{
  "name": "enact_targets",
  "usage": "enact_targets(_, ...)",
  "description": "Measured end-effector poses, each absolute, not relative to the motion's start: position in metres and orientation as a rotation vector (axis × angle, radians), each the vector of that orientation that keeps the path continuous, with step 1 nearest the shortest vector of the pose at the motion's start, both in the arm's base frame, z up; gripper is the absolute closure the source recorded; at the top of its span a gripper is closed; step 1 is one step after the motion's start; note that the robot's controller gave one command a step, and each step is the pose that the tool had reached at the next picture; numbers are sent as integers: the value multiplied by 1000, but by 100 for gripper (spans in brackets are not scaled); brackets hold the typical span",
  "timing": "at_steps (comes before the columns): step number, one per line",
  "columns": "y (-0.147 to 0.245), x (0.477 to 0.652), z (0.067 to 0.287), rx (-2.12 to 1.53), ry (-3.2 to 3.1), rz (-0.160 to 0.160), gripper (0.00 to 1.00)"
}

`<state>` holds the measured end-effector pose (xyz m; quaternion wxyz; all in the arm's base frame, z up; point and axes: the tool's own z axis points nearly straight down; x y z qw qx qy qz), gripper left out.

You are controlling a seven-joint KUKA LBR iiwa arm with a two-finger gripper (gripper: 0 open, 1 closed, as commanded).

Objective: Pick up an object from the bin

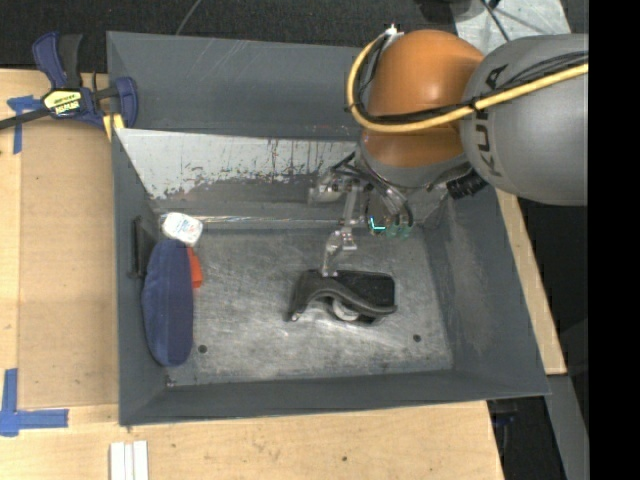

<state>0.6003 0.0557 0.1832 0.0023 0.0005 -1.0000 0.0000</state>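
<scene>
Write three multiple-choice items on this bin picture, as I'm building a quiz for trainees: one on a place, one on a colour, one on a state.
1. Where does the long blue thing lie in the bin?
A) along the left wall
B) in the middle
C) by the right wall

2. What colour is the small thing at its far end?
A) green
B) white
C) yellow

3. How is the black thing near the pincer?
A) lifted above the rim
B) resting on the floor
C) lying on the blue thing

Key:
1 A, it runs beside the left wall.
2 B, it looks white against the grey metal.
3 B, it sits on the bin floor, apart from the blue thing.
</scene>
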Motion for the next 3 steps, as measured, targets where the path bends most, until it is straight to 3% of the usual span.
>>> enact_targets(1,28,582,96,253,-3140,-10,0)
enact_targets(2,27,578,93,249,-3123,-11,100)
enact_targets(3,37,583,201,307,-3131,0,100)
